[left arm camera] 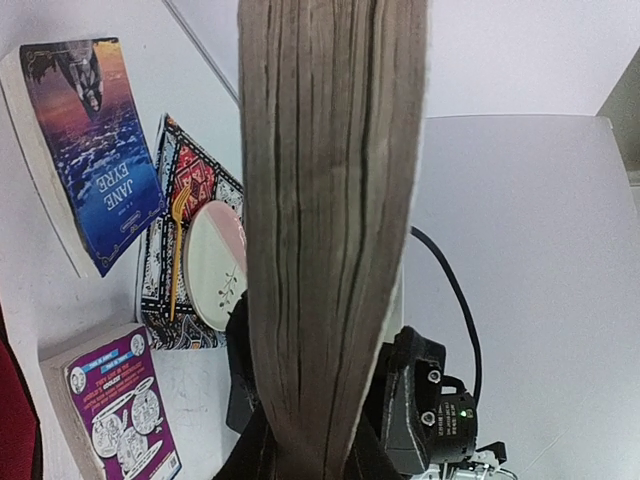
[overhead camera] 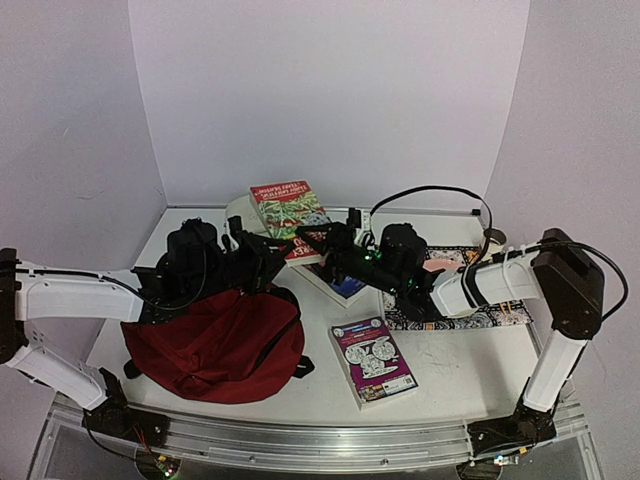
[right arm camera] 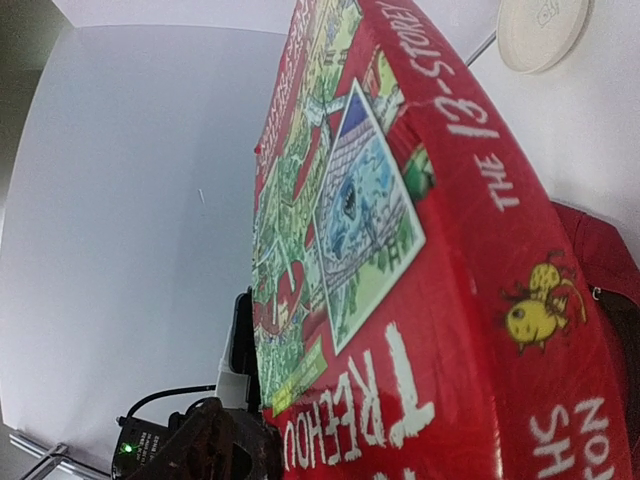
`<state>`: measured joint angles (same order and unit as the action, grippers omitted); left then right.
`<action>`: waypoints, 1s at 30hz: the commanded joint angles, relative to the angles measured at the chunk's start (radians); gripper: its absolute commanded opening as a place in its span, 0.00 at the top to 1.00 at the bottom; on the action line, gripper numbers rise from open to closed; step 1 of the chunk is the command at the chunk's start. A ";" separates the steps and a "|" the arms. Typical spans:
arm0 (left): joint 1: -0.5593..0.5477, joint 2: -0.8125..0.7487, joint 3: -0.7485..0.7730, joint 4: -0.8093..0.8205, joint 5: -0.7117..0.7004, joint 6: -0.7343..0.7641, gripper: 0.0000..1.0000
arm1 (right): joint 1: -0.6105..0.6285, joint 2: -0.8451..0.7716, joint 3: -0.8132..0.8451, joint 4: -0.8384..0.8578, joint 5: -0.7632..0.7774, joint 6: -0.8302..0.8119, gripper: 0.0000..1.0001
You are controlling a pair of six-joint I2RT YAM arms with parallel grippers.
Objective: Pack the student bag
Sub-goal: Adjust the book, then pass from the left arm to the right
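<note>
The student bag (overhead camera: 215, 345) lies slumped at the front left, dark red with black straps; a strip of it shows in the right wrist view (right arm camera: 600, 250). A red and green Treehouse book (overhead camera: 288, 208) is held upright above the table's middle. My left gripper (overhead camera: 265, 262) is shut on its lower left part, and the page edge (left arm camera: 330, 200) fills the left wrist view, rising from the jaws (left arm camera: 315, 440). My right gripper (overhead camera: 322, 243) holds the same book from the right. One finger (right arm camera: 215, 445) presses the cover (right arm camera: 400, 250); the other is hidden behind the book.
A purple paperback (overhead camera: 372, 360) lies front centre, right of the bag. A blue Jane Eyre book (left arm camera: 95, 150) lies under the arms. A patterned mat (overhead camera: 470, 315) at the right carries a plate (left arm camera: 215, 265) and an orange fork (left arm camera: 178, 250). A black cable (overhead camera: 440, 190) loops at the back.
</note>
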<state>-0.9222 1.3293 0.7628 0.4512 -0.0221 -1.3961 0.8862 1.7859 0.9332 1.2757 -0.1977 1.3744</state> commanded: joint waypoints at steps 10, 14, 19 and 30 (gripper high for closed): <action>0.006 0.020 0.059 0.312 -0.135 -0.037 1.00 | 0.007 -0.073 -0.103 0.253 0.197 0.003 0.17; 0.001 0.035 0.066 0.318 -0.128 -0.037 1.00 | 0.008 -0.054 -0.094 0.294 0.219 0.012 0.16; -0.007 0.053 0.060 0.324 -0.123 -0.056 1.00 | 0.008 -0.015 -0.024 0.314 0.180 -0.006 0.19; -0.020 0.068 0.062 0.325 -0.115 -0.075 1.00 | 0.008 0.024 0.054 0.350 0.103 -0.044 0.30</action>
<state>-0.9306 1.3958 0.7701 0.6476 -0.1363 -1.4655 0.8871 1.7992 0.9356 1.3090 -0.0541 1.3677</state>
